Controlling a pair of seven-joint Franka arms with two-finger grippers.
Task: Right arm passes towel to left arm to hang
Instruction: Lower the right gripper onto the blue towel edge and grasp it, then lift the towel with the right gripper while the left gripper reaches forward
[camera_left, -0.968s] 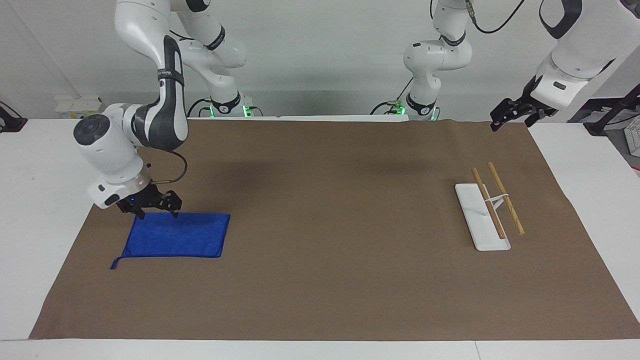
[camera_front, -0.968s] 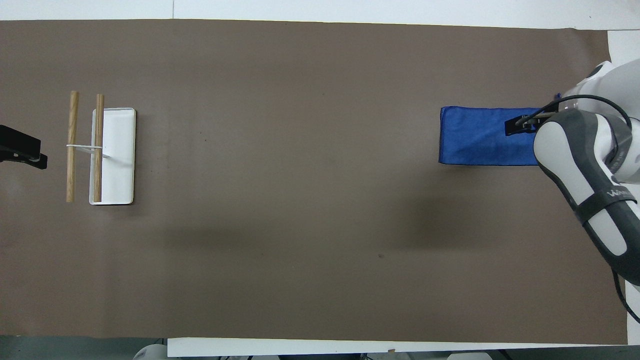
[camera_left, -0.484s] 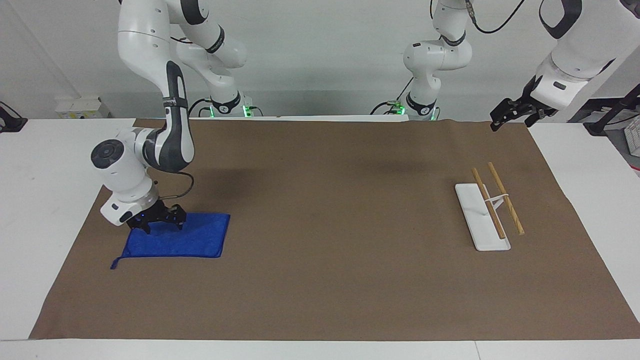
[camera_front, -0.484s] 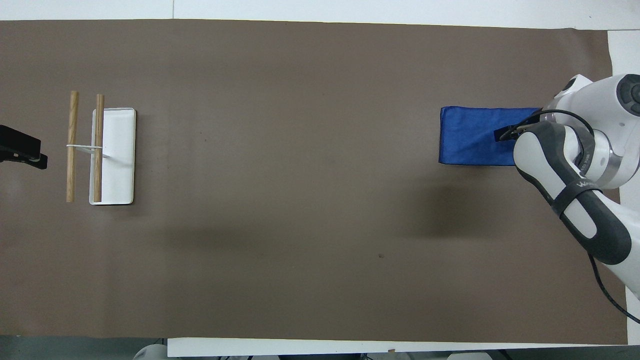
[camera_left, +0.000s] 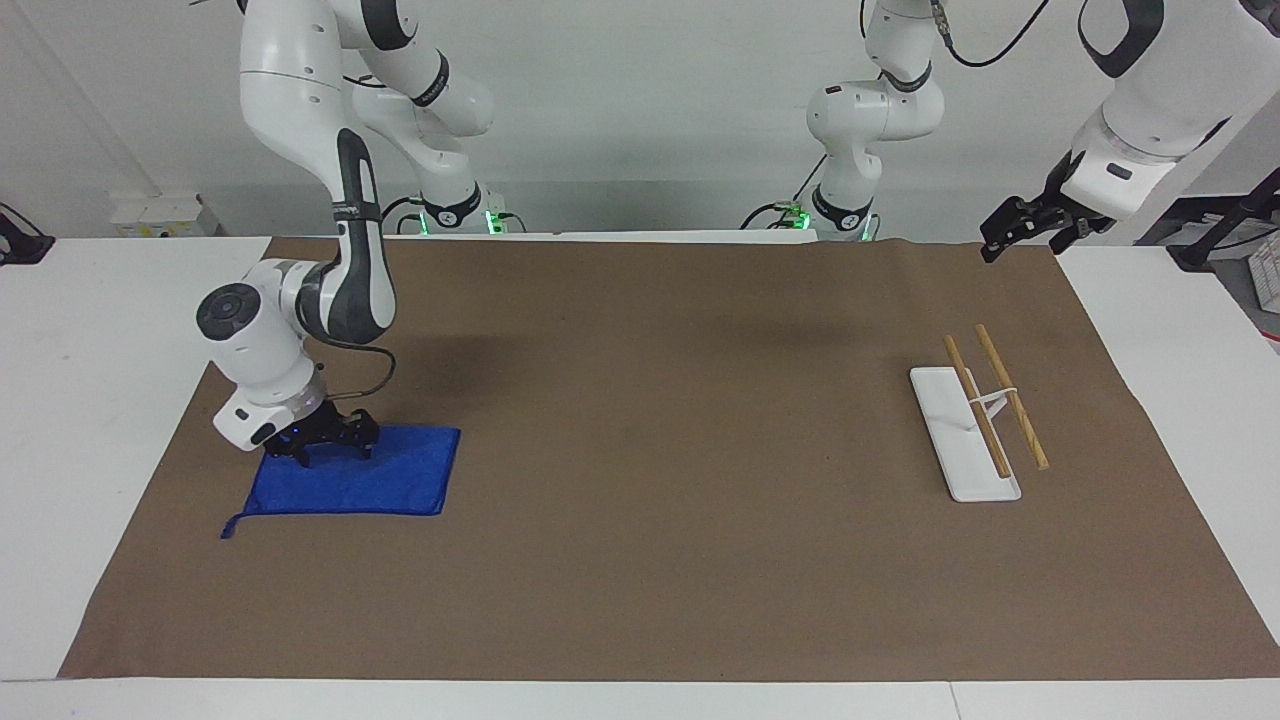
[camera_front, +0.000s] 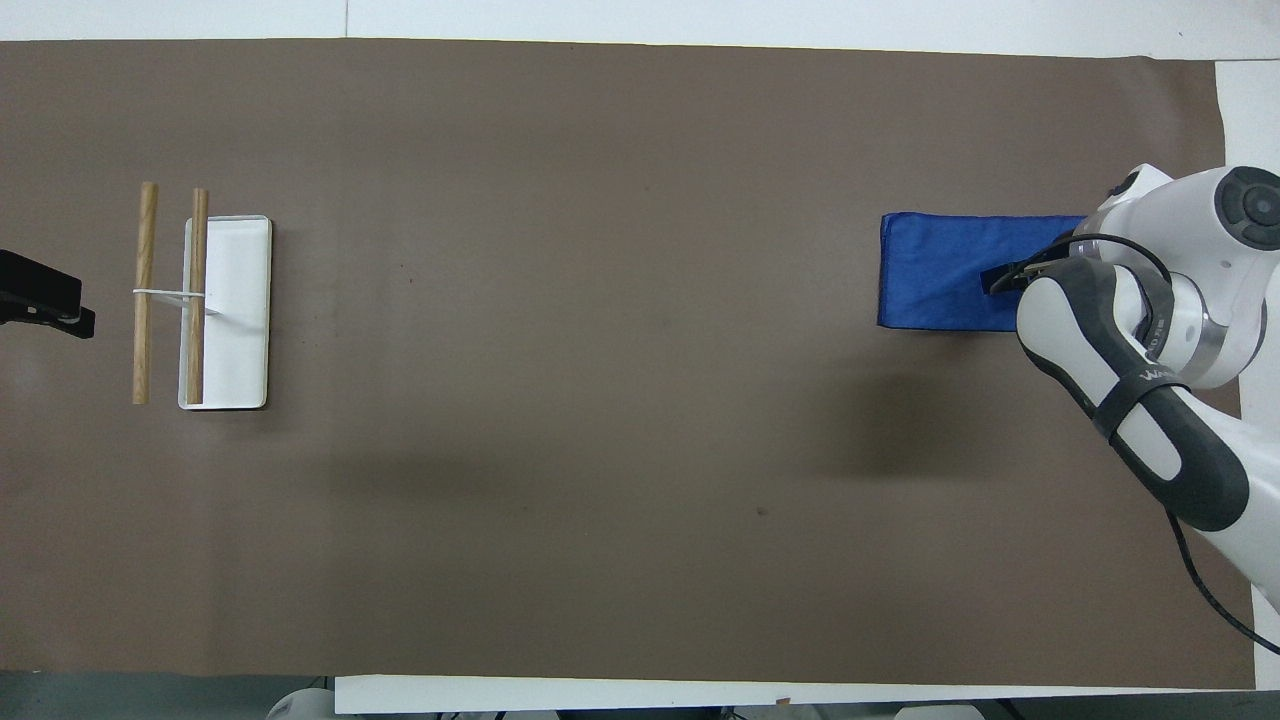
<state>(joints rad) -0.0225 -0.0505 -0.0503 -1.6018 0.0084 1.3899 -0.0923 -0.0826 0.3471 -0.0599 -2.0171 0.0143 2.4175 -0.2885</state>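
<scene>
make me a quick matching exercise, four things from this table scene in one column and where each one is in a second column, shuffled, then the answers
1. fuzzy royal-blue rectangular towel
2. white rack with two wooden rods
3. right gripper
4. left gripper

a. down on the towel's middle
b. raised over the brown mat's corner, waiting
c. flat on the mat at the right arm's end
d. standing at the left arm's end

Pairs: 1-c, 2-d, 3-a, 4-b

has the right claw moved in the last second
Yes. The right claw has come down onto the towel, shifting toward the rack's end; the towel lies unmoved.
</scene>
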